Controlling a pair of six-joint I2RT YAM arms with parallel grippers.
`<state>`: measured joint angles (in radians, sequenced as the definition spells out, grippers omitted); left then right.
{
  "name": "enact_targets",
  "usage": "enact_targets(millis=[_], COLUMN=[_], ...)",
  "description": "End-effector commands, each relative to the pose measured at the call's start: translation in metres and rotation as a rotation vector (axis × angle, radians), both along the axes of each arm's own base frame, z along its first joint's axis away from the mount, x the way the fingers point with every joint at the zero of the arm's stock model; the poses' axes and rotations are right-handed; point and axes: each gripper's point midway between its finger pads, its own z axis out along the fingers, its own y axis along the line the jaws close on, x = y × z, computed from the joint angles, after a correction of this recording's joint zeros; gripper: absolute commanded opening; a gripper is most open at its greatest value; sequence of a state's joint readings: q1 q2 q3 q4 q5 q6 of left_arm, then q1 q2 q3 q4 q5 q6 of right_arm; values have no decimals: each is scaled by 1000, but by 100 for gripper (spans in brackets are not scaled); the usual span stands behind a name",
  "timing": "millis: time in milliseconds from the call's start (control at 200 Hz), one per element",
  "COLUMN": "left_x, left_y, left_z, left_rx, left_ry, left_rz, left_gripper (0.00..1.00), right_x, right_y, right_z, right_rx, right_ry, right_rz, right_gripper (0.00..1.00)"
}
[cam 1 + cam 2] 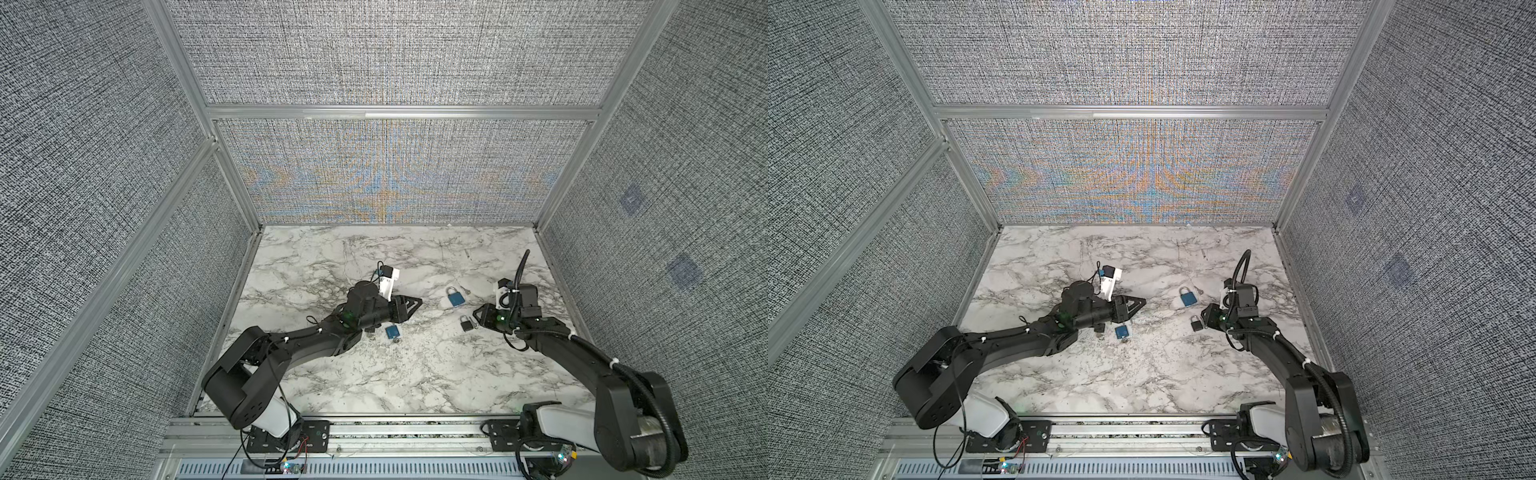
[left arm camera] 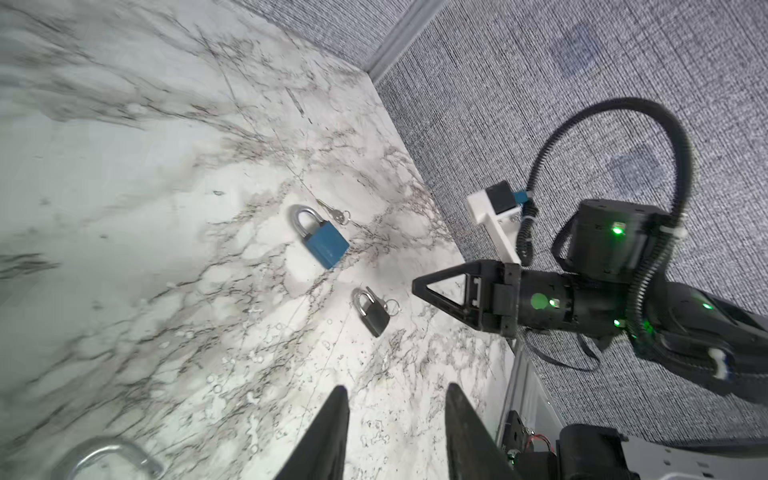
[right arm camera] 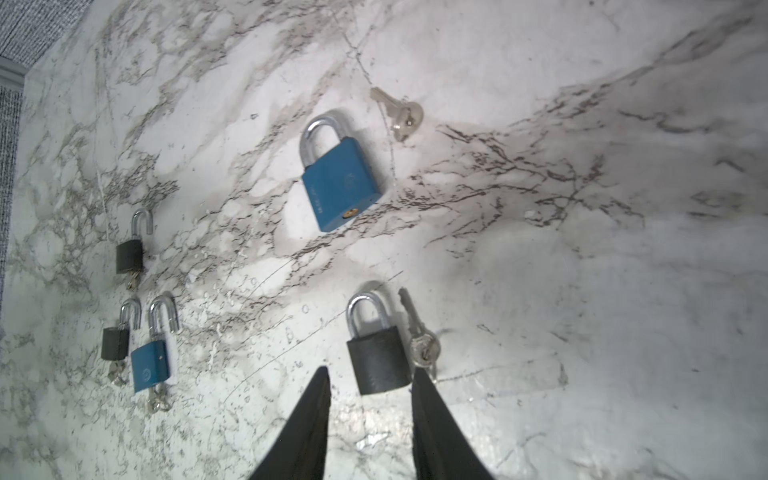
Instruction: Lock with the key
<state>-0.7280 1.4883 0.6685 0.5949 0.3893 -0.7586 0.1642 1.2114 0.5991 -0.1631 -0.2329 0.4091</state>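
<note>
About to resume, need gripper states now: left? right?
Left gripper: open, holding nothing.
Right gripper: open, empty; small black padlock with silver shackle lies at its tips, not gripped.

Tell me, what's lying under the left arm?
A small blue padlock pokes out beneath the left arm. From above the arm covers most else; the right wrist view shows two black padlocks beside it.
</note>
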Motion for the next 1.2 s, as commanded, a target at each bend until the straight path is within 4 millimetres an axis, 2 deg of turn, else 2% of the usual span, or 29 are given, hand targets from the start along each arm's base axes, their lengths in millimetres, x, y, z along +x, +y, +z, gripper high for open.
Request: enact_targets(millis=[0,115,200,260,465,535,660,680,710,785,1035,1191], left_x=[12,17,16,12,1,-2,-5,-5,-6,-6,-4,-3], left_y=[26,65,95,113,158,170,181,181,182,184,193,195], left_z=[0,-11,-12,-12,-22,-30,-38,-38,-38,-36,-33,-38], left_rx=[43,125,189,212,241,246,220,213,206,202,201,208], left_ry=[-50,-35,-71,-90,-83,-55,-10,-8,-6,-4,-17,-8], left_rz=[114,278,382,435,518,538,553,551,547,551,570,573], left_gripper=[41,41,41,45,53,53,54,54,54,54,54,54], right_x=[-12,-19,-25,-27,-32,-31,-26,-26,-20,-15,-9,-11], right_y=[2,26,45,61,127,151,190,192,205,220,250,257], right_z=[4,16,22,27,26,21,12,5,13,8,-17,-30], right_rx=[-77,-88,-93,-104,-164,-199,-218,-225,-202,-181,-176,-213], right_ry=[11,-24,-47,-65,-96,-98,-94,-84,-100,-91,-40,-13], right_rz=[3,45,73,92,207,245,303,308,313,323,361,374], right_gripper=[35,36,36,36,37,42,50,51,53,54,56,57])
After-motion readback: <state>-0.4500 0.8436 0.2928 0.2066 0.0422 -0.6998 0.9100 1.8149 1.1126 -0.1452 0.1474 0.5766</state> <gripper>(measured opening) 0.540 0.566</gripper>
